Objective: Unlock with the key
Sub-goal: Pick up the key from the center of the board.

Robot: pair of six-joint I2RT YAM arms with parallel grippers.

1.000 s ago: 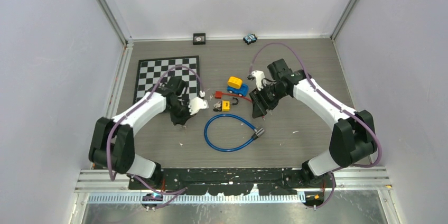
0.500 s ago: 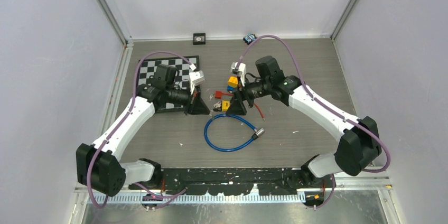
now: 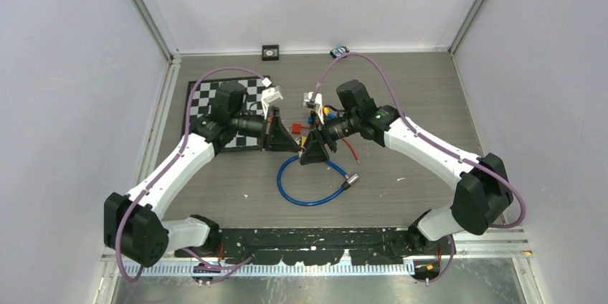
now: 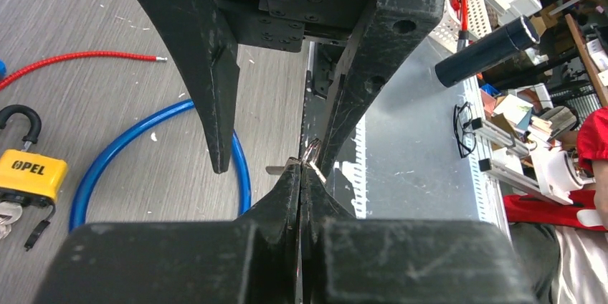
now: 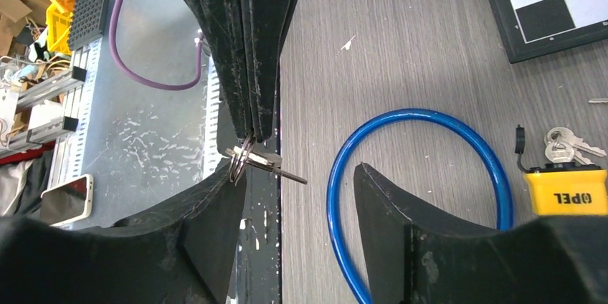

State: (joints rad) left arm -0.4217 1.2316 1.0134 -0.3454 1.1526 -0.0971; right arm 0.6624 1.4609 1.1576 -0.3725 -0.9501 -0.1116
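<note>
**Key pass in mid-air, right jaws not closed yet**

The left gripper (image 4: 301,173) has its jaws pinched fully together on the key (image 5: 262,161). It grips the ring end, and the blade sticks out sideways past the tips. The right gripper (image 5: 300,175) has its jaws wide and straddles the key. One finger sits just beside the ring and the other is well clear. I cannot tell if the near finger touches metal. Both grippers hang above the counter (image 3: 401,103), close to the blue cable loop (image 3: 288,191).

The padlock (image 5: 566,191) is yellow and lies flat on the counter just outside the loop, with nothing holding it. The spare keys (image 5: 563,143) and a black flap (image 5: 520,139) lie just beside one end of it. The keyhole itself is not visible.

My read is that this is a handover, left to right, so the right arm can do the insertion.

To do it well:
- Close the right jaws on the flat head of the key, not on the loose ring, which can swing and slip.
- Put the flats of the head against the pads and leave the whole blade free and pointing out.
- The left jaws should let go only once the right grip is firm, otherwise the key drops.
- Avoid twisting during the close, since a skewed blade will jam at the lock.

The padlock is loose, so it will probably skid when pushed. The freed left arm likely needs to pin the body before the blade goes in.
</note>
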